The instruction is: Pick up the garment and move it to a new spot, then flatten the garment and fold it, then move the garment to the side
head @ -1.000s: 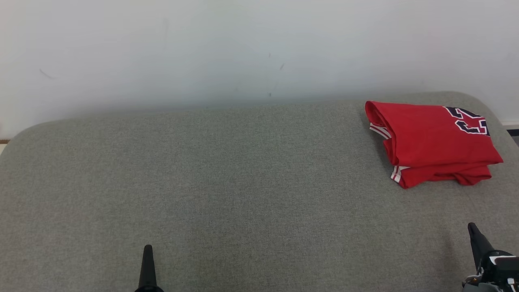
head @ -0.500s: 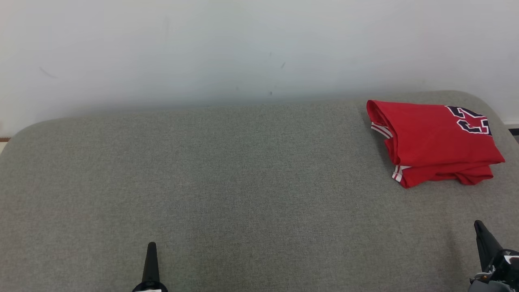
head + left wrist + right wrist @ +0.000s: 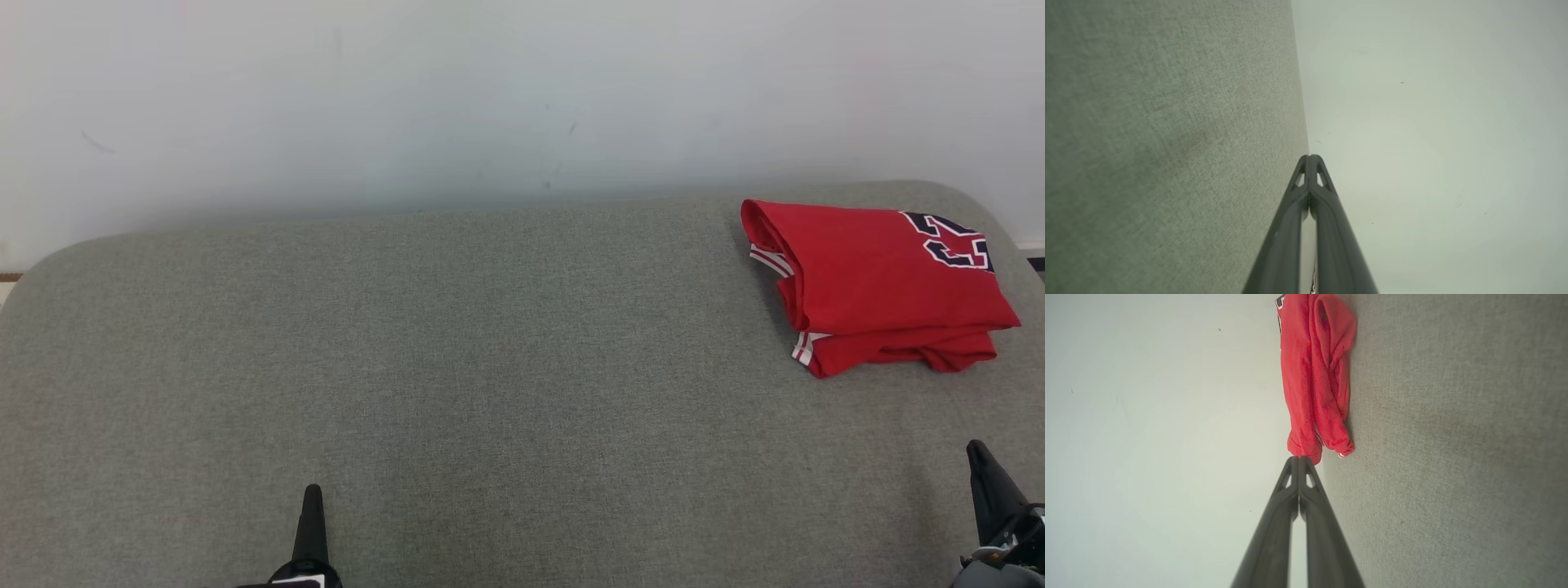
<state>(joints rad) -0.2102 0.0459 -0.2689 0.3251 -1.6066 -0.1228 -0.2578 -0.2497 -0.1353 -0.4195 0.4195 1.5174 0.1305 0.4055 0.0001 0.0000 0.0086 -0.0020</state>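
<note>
The garment is a red jersey with dark lettering and white trim, folded into a compact stack at the far right of the grey surface; the right wrist view has it as a red bundle ahead of the fingertips. My left gripper points up at the lower left, shut and holding nothing, its tips pressed together in the left wrist view. At the lower right corner stands my right gripper, also shut and empty, well short of the garment.
The grey fabric surface has rounded far corners and stops just short of a plain white wall. A wide stretch of bare fabric lies between the grippers and to the garment's left.
The whole picture has shifted slightly, so the camera moved. Both grippers have drifted slightly right. The garment lies as before.
</note>
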